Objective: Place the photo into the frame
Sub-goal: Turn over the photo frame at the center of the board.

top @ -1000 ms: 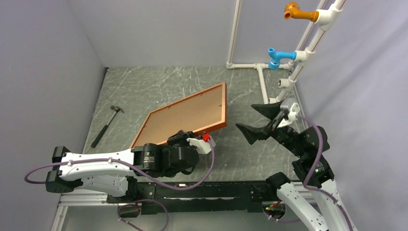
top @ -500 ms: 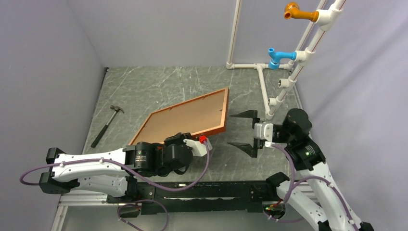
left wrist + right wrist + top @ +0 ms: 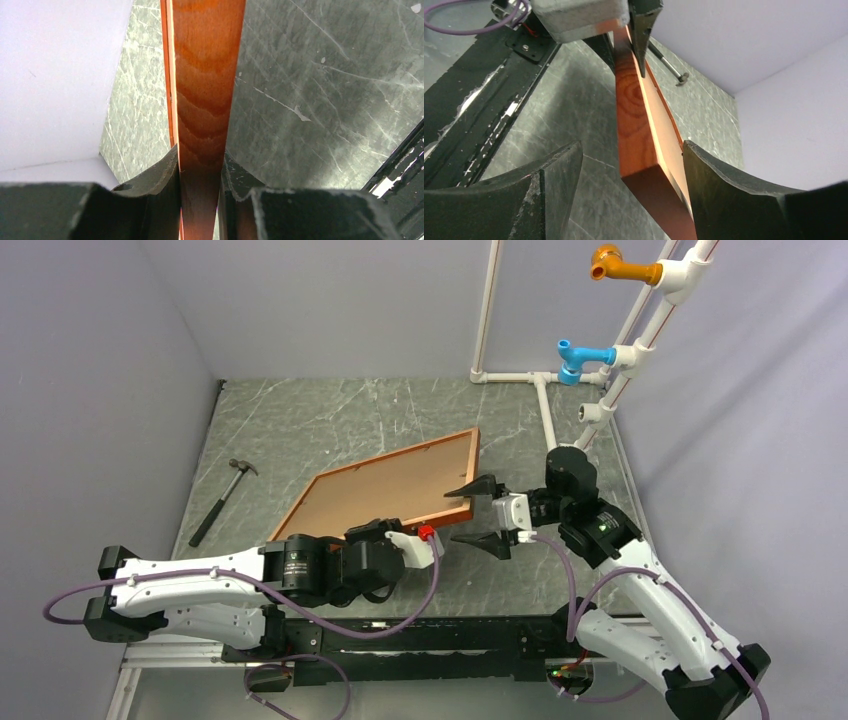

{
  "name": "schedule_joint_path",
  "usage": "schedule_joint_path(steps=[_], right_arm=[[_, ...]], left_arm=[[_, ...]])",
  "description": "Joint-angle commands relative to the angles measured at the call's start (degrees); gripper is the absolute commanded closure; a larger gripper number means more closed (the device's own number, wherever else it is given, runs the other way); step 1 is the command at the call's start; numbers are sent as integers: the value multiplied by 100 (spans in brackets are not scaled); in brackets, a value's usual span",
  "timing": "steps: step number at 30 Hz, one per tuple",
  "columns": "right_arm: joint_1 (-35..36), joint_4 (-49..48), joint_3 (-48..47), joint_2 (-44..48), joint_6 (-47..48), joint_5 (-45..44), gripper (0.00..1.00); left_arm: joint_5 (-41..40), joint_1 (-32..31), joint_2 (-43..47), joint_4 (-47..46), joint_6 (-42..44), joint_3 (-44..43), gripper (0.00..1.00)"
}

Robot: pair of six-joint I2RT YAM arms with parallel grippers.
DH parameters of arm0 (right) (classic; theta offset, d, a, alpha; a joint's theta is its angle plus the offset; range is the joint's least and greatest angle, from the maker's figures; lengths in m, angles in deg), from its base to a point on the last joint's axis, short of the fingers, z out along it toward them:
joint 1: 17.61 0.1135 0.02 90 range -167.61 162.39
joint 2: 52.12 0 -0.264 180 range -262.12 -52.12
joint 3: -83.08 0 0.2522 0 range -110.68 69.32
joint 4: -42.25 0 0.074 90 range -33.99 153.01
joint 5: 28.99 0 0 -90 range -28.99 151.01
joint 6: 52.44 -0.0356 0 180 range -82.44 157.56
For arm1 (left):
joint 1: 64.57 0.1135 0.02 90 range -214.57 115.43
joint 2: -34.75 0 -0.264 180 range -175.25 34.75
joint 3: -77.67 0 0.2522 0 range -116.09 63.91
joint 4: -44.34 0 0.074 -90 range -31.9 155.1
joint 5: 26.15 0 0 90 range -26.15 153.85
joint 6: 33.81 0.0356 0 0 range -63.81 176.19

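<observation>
Top view: even, diffuse light, sharp throughout; soft shadows on table [image 3: 300, 420]. Left wrist view: wall [image 3: 60, 75] near blown out, left fingers [image 3: 155, 192] dark and soft. Right wrist view: pale sheen along frame [image 3: 634, 125] face — right fingers [image 3: 554, 185] underexposed, slightly blurred.
</observation>
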Motion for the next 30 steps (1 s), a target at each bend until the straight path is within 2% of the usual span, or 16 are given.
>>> schedule_joint_path(steps=[1,7,12,18,20,22,23,24,26,27,28,30], right_arm=[[273,-219,-198,-60,388,69,29],[397,-26,-245,-110,516,-133,39],[426,208,-396,-165,670,-152,54],[460,233,-413,-140,647,-354,94],[461,239,-404,-133,608,-364,100],[458,202,-384,-116,553,-367,100],[460,189,-366,-105,520,-362,100],[468,160,-360,-91,476,-357,100],[463,115,-353,-77,387,-331,100],[463,85,-348,-58,318,-326,100],[474,24,-347,-46,205,-313,100],[471,-84,-342,-23,-13,-344,100]], left_arm=[[480,-23,52,-670,-568,-401,100],[601,-23,156,-725,-535,-409,100],[562,-30,174,-673,-560,-473,100],[581,-39,248,-720,-561,-500,100],[553,-42,265,-705,-561,-528,99],[533,-41,290,-711,-558,-566,96],[520,-51,296,-712,-560,-594,92],[522,-52,311,-719,-567,-631,84],[531,-45,347,-737,-582,-709,51],[538,-54,361,-750,-587,-761,38],[537,-60,382,-762,-601,-820,28],[544,-61,434,-817,-630,-938,15]])
